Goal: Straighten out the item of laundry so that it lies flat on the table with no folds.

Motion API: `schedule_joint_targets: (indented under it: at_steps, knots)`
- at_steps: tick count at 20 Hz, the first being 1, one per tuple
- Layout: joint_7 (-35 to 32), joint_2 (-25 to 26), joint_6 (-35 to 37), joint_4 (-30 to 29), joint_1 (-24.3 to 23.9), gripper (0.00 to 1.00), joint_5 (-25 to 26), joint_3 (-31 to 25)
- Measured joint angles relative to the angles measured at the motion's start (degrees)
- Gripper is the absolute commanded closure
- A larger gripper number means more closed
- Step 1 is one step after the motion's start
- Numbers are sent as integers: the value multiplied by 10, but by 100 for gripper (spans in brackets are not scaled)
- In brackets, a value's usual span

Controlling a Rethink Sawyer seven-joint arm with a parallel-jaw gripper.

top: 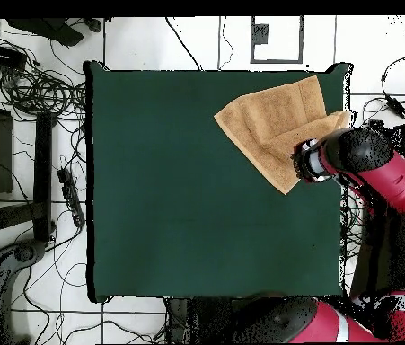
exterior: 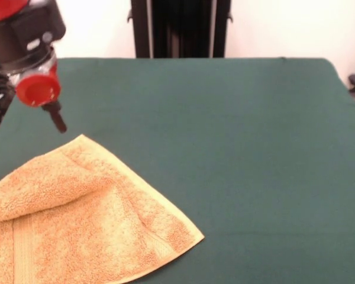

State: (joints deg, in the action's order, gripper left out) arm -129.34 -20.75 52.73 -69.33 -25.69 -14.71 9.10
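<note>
The orange-tan towel [exterior: 89, 225] lies at the near left of the green table [exterior: 236, 148]. It sits cornerwise, and its left part is folded over itself in a thick flap [exterior: 41, 183]. One woven band runs down its left part. My gripper [exterior: 58, 121] hangs well above the table, a little beyond the towel's far corner, and holds nothing. One of its jaws sticks out below the red cap. In the overhead view the towel [top: 273, 121] lies near the table's [top: 179, 198] upper right corner. There the gripper [top: 306, 162] is over the towel's lower right edge.
The black pedestal [exterior: 180, 28] stands behind the table's far edge. The red arm [top: 385, 180] reaches in along the table's right side in the overhead view. Cables [top: 35, 90] and dark stands lie on the floor to the left of the table.
</note>
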Motion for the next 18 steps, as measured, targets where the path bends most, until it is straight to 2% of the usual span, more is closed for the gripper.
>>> schedule_joint_targets:
  at_steps: [2, 9, 11, 18]
  knots:
    - [0, 25, -43, 9, -5, 0, 0, 0]
    - [0, 80, -116, 17, -12, 0, 0, -1]
    - [0, 96, -121, 19, -14, 0, -5, -1]
    - [0, 92, -112, 21, -14, 0, -11, -1]
